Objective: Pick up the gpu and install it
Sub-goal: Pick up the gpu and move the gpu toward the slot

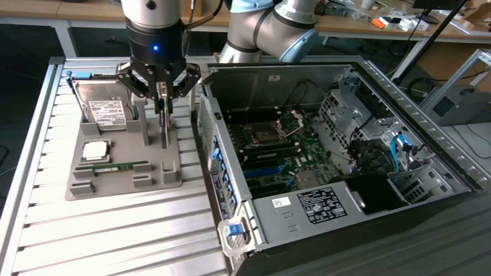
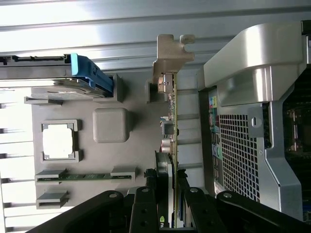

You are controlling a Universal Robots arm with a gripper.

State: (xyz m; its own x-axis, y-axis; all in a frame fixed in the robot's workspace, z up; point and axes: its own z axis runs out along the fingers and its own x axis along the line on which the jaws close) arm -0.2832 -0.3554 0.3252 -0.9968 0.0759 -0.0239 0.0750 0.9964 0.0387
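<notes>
Black end effector (image 1: 162, 103) is clamped on the gpu (image 1: 164, 129) — thin dark card w/ silver bracket — standing on edge in the grey plastic holder tray (image 1: 115, 178), so its faces are pinchable.

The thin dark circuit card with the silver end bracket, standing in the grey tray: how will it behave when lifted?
The thin dark circuit card is probably stiff: it stands straight on edge in the grey plastic tray. Being so thin, it would likely tip without the tray. Its bare components look fragile where the black gripper clamps it.
</notes>
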